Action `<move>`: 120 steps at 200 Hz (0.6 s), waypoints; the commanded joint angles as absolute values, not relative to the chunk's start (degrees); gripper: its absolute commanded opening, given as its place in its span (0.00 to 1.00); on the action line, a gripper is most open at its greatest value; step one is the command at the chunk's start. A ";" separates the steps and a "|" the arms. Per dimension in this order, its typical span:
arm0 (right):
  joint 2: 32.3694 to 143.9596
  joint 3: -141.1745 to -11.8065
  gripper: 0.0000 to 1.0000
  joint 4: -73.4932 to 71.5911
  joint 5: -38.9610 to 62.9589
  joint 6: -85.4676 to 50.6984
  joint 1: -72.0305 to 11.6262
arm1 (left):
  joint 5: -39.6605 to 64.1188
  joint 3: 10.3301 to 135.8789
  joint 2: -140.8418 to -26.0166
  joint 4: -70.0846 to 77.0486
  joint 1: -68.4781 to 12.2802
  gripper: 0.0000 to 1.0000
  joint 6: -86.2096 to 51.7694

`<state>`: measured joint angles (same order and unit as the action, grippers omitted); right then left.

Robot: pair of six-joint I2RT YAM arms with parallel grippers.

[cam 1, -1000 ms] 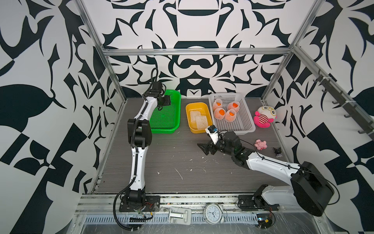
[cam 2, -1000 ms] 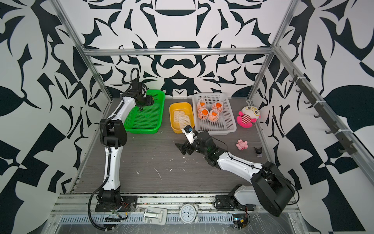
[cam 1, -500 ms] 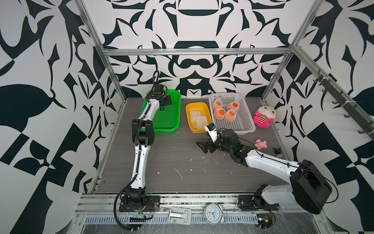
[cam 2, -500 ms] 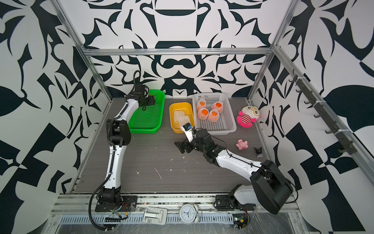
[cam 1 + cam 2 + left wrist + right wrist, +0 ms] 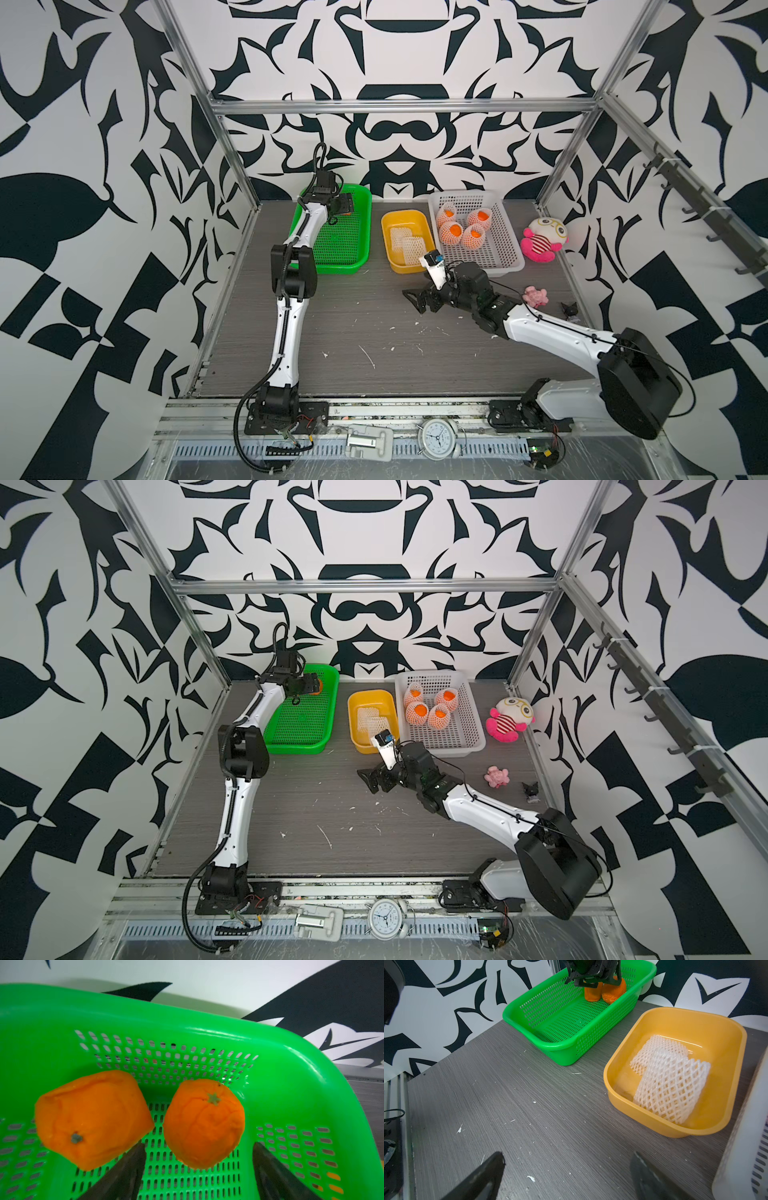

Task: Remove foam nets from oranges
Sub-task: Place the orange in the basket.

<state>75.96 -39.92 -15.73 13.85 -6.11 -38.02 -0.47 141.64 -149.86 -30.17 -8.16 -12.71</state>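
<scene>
- While the left hand (image 5: 198, 1145) hangs over the far end of the green basket (image 5: 291, 1076), its jaws stand apart, with a clear gap on either side of the bare orange (image 5: 204, 1124) ahead of them. It is released and grips nothing.
- A second bare orange (image 5: 93, 1120) lies just beside the first on the basket floor. The two do not touch.
- The right hand (image 5: 569, 1156) hovers low over the counter (image 5: 508, 1095), near the front of the yellow tub (image 5: 695, 1012). Its jaws are wide apart and it is empty.
- Two flattened foam nets (image 5: 670, 1086) lie overlapping inside the yellow tub.
- Four netted oranges (image 5: 451, 232) sit clustered toward the far end of the white basket (image 5: 498, 253). Each shows orange skin at the open end of its sleeve.
- Judgement: the step in hand is the deposit of a stripped fruit. Two of six appear finished and four are outstanding.
- Next move, as judged: the left hand should lift straight clear so that it does not nudge either fruit. A netted orange must then be fetched from the white basket, and the right hand is the nearer.
- The sleeve is soft and likely to cling. One hand should steady the fruit while the other pinches the mesh and draws it off.
- Risk: the netted fruit lie close together, so a grasp on one may shift its neighbours.
</scene>
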 commanded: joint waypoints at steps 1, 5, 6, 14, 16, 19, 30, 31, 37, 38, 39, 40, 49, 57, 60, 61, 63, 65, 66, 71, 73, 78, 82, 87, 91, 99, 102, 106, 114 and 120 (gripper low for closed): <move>75.92 -42.82 0.98 -14.94 13.73 -6.60 -38.34 | -1.52 143.19 -150.20 -29.66 -8.44 0.84 -11.94; 75.88 -43.01 0.98 -14.59 13.67 -6.63 -38.40 | -1.70 143.08 -149.94 -29.70 -8.52 0.84 -11.92; 75.91 -43.04 0.98 -14.46 13.65 -6.61 -38.36 | -1.78 143.04 -149.94 -29.75 -8.57 0.84 -11.89; 75.84 -43.45 0.99 -13.69 13.47 -6.74 -38.40 | -2.19 142.63 -149.01 -29.87 -8.84 0.84 -11.79; 75.78 -43.56 0.99 -13.46 13.41 -6.87 -38.41 | -2.33 142.51 -148.81 -29.94 -8.96 0.84 -11.78; 75.76 -43.78 1.00 -13.05 13.24 -6.93 -38.38 | -2.49 142.39 -148.34 -29.96 -9.01 0.84 -11.71; 75.54 -44.67 0.99 -11.17 12.37 -7.42 -38.40 | -3.80 141.58 -146.60 -30.50 -9.59 0.88 -11.51; 75.52 -44.79 0.99 -10.99 12.29 -7.45 -38.40 | -3.92 141.50 -146.38 -30.59 -9.63 0.89 -11.47; 75.43 -45.56 0.99 -9.42 11.73 -7.82 -38.32 | -4.35 140.85 -145.17 -30.96 -10.03 0.90 -11.51; 75.37 -45.72 0.99 -9.06 11.58 -7.91 -38.36 | -4.51 140.74 -144.96 -30.99 -10.11 0.90 -11.51; 75.35 -45.89 0.99 -8.75 11.46 -8.00 -38.34 | -4.63 140.59 -144.73 -31.05 -10.15 0.90 -11.47; 75.38 -46.01 1.00 -8.46 11.31 -8.04 -38.38 | -4.77 140.43 -144.43 -31.13 -10.22 0.91 -11.49; 75.34 -47.77 1.00 -5.14 9.85 -8.99 -38.33 | -6.30 138.80 -142.23 -31.63 -11.07 0.95 -11.87; 75.52 -49.68 1.00 -1.99 8.63 -10.01 -38.38 | -7.26 137.22 -140.09 -32.40 -11.80 0.98 -12.51; 75.66 -50.50 1.00 -0.57 8.13 -10.25 -38.29 | -7.40 136.67 -139.24 -32.63 -12.11 0.99 -12.66; 75.71 -50.74 1.00 -0.24 8.02 -10.31 -38.26 | -7.52 136.36 -138.97 -32.66 -12.21 0.99 -12.70; 75.81 -51.38 1.00 0.82 7.81 -10.36 -38.20 | -7.79 135.82 -138.36 -32.71 -12.46 1.00 -12.82; 75.91 -51.87 1.00 1.63 7.62 -10.37 -38.16 | -8.08 135.21 -137.77 -32.87 -12.65 1.00 -12.83; 75.97 -52.21 1.00 2.18 7.46 -10.37 -38.19 | -8.21 135.02 -137.49 -33.00 -12.74 0.99 -12.92; 76.07 -53.50 0.99 4.29 6.75 -10.41 -38.00 | -9.10 133.96 -136.02 -33.63 -13.35 0.99 -13.40; 76.15 -53.89 0.99 5.07 6.32 -10.36 -38.00 | -9.26 133.53 -135.52 -33.98 -13.60 0.99 -13.54; 76.22 -55.10 0.99 7.16 5.17 -10.37 -37.82 | -9.52 132.56 -134.14 -34.69 -14.19 0.99 -13.90; 76.24 -55.85 0.99 8.47 4.39 -10.38 -37.67 | -9.74 131.84 -132.94 -35.04 -14.71 0.99 -13.95; 76.28 -56.72 1.00 9.94 3.31 -10.22 -37.34 | -10.41 130.70 -131.45 -35.55 -15.34 0.99 -14.10; 76.29 -57.35 1.00 10.92 2.31 -10.06 -37.12 | -10.91 129.67 -130.22 -36.18 -15.80 0.99 -14.52; 76.27 -58.42 0.99 12.77 0.34 -9.77 -36.38 | -10.55 127.42 -127.75 -37.02 -16.65 0.99 -15.79; 76.33 -58.85 0.99 13.43 -0.27 -9.78 -35.96 | -10.17 126.46 -126.73 -37.08 -16.96 0.99 -16.22; 76.43 -59.46 0.98 14.30 -1.14 -9.76 -35.38 | -9.89 124.99 -125.39 -37.20 -17.31 0.99 -16.88; 76.83 -60.76 0.98 16.00 -2.10 -10.08 -33.55 | -9.02 122.18 -122.70 -37.28 -18.19 0.99 -18.60; 77.21 -61.61 0.96 17.16 -2.28 -10.70 -31.96 | -7.84 120.17 -120.86 -37.19 -18.93 0.99 -19.40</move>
